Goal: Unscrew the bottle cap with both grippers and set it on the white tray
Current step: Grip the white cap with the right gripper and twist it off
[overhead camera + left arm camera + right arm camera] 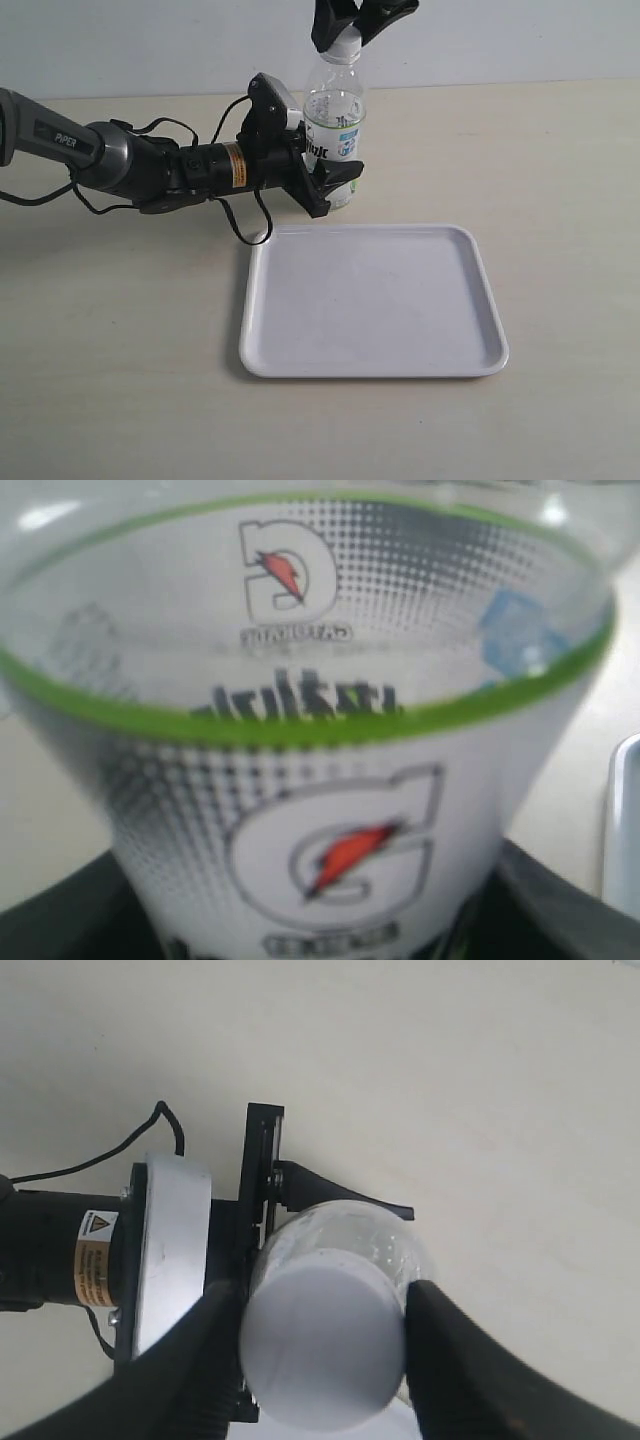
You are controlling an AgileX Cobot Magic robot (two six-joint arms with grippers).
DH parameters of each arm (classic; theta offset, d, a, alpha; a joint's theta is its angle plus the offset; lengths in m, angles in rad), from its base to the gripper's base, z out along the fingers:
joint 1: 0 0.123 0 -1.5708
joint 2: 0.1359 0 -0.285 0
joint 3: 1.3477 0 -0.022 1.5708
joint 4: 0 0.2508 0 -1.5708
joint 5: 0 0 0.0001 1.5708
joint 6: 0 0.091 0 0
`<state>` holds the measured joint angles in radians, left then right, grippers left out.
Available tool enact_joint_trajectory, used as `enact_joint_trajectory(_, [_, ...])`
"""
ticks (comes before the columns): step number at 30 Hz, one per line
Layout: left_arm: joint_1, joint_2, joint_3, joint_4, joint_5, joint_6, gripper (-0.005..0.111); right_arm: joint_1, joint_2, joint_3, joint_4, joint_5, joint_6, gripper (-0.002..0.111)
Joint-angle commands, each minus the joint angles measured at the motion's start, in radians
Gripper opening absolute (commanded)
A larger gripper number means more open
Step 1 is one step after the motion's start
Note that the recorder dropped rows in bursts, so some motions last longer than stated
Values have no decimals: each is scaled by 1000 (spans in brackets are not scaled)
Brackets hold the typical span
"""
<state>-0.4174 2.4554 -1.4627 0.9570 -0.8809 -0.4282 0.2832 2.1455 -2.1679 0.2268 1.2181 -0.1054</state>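
The clear bottle (334,120) stands upright just behind the white tray (372,300). My left gripper (335,180) reaches in from the left and is shut on the bottle's labelled lower body; in the left wrist view the label (330,810) fills the frame between dark fingers (560,910). From above, my right gripper (347,32) is shut on the white bottle cap (345,45), which sits on the bottle's neck. The right wrist view looks straight down on the cap (322,1338), with a black finger (455,1360) pressed against each side.
The left arm marked PIPER (90,150) and its black cables (240,215) reach over the table from the left, beside the tray's far-left corner. A pale wall runs along the back edge of the beige tabletop (560,160).
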Motion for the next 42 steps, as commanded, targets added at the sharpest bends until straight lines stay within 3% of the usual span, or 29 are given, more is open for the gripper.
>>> enact_joint_trajectory(1, [-2, -9, -2, 5, 13, 4, 0, 2, -3, -3, -2, -22, -111, 0])
enact_joint_trajectory(6, [-2, -9, -2, 5, 13, 4, 0, 2, -3, -3, -2, -16, -481, 0])
enact_joint_trajectory(12, [-2, -9, -2, 7, 12, 2, 0, 2, -3, -3, -2, -12, -1075, 0])
enact_joint_trajectory(16, [-2, -9, -2, 9, 12, 2, 0, 2, -3, -3, -3, -14, -1275, 0])
enact_joint_trajectory(42, [-2, -9, -2, 9, 12, 5, 0, 2, -54, -3, -25, -46, -1228, 0])
